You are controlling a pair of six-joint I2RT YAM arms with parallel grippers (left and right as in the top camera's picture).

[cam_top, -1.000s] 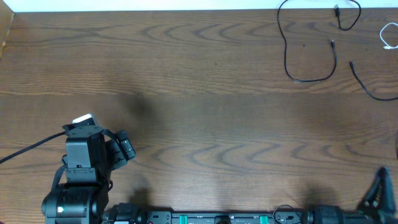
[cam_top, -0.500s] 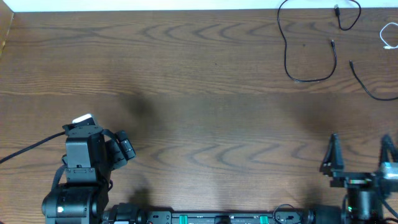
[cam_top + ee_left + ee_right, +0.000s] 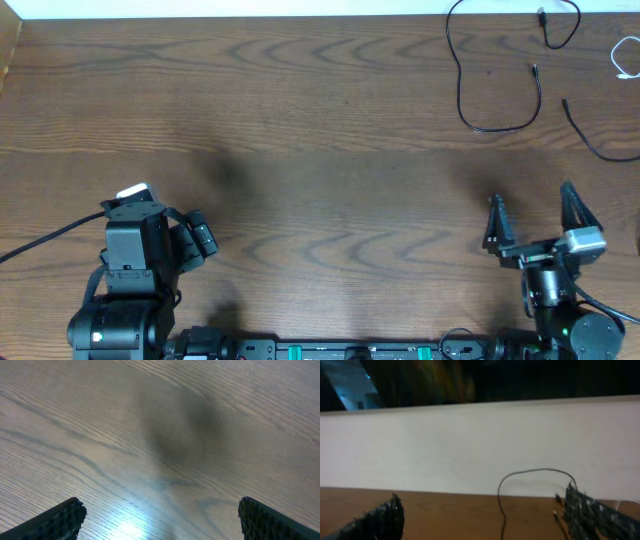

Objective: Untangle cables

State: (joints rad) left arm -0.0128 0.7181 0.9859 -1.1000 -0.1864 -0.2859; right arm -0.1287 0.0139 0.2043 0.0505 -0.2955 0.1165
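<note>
**Inspector:** Where are the cables (image 3: 497, 131) lying?

**Examiner:** They are sitting at the far right corner of the table (image 3: 330, 150): a long black cord (image 3: 461, 90) is looping widest, a shorter black cord (image 3: 590, 146) is curving just beside it, and a white cord (image 3: 615, 58) is running off the right edge. Whether the strands are crossing near the top edge, I cannot tell.

**Inspector:** And the jaws?

**Examiner:** Both are standing wide and gripping nothing. The right gripper (image 3: 530, 197) is hovering near the cords, and the left gripper (image 3: 160, 510) is hanging over bare wood, well apart from them.

**Inspector:** Recommendation?

**Examiner:** I am advising the right arm to approach low, taking one strand on a free stretch away from the plugs, pinching gently, and drawing it clear of its neighbours without dragging them along.
</note>
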